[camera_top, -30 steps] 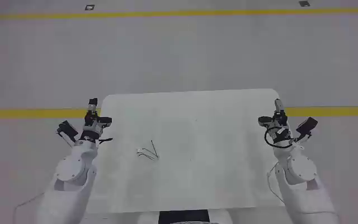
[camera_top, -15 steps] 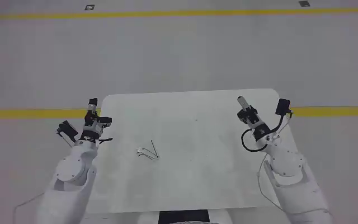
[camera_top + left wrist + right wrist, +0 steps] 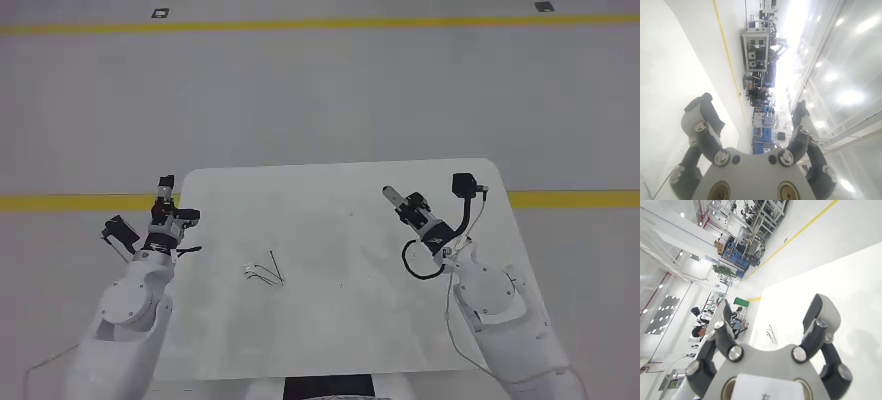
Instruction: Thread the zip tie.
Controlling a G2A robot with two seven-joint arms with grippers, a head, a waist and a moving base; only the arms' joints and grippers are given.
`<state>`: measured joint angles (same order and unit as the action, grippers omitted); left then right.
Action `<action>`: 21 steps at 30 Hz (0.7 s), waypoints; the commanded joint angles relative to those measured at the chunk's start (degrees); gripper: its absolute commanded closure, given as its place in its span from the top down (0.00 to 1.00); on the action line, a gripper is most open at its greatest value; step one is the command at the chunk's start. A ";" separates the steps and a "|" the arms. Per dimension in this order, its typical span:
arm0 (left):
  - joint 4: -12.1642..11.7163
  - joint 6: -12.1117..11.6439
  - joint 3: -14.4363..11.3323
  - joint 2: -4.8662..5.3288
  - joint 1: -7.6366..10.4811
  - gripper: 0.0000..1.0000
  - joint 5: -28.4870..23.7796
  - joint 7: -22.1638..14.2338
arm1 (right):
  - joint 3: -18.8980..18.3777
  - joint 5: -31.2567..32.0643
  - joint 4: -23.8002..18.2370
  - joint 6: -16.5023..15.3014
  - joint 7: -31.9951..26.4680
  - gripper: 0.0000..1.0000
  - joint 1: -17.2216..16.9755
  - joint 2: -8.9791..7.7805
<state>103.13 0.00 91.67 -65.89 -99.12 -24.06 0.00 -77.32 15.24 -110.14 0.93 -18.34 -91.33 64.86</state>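
Right gripper (image 3: 390, 194) and left gripper (image 3: 164, 186) gape empty, well apart from the zip tie (image 3: 266, 272). Best to pinch its thin end squarely, low.

My table (image 3: 340, 200) is plain white, the zip ties (image 3: 265, 271) at eight o'clock dark. My right gripper (image 3: 771, 304) is black and silver, the floor line (image 3: 300, 22) yellow.

A white table (image 3: 340, 200) stands on a pale floor (image 3: 320, 100) crossed by 2 yellow lines (image 3: 300, 22). Beyond its corner sit a green bin (image 3: 741, 301) and a leafy plant (image 3: 723, 271), near blue crates (image 3: 734, 256).
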 commanded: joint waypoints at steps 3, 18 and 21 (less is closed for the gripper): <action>0.00 0.00 0.00 0.00 0.00 1.00 0.00 0.00 | 1.05 5.08 -1.56 -0.49 -4.28 1.00 1.81 -0.30; 0.00 0.00 0.00 0.00 0.00 1.00 0.00 0.00 | 23.67 19.30 10.05 4.64 -31.34 1.00 29.79 2.61; 0.00 0.00 0.00 0.00 0.00 1.00 0.00 0.00 | 23.67 19.30 10.05 4.64 -31.34 1.00 29.79 2.61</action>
<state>103.13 0.00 91.67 -65.89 -99.12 -24.06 0.00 -53.45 34.55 -99.98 5.54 -49.78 -61.44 67.48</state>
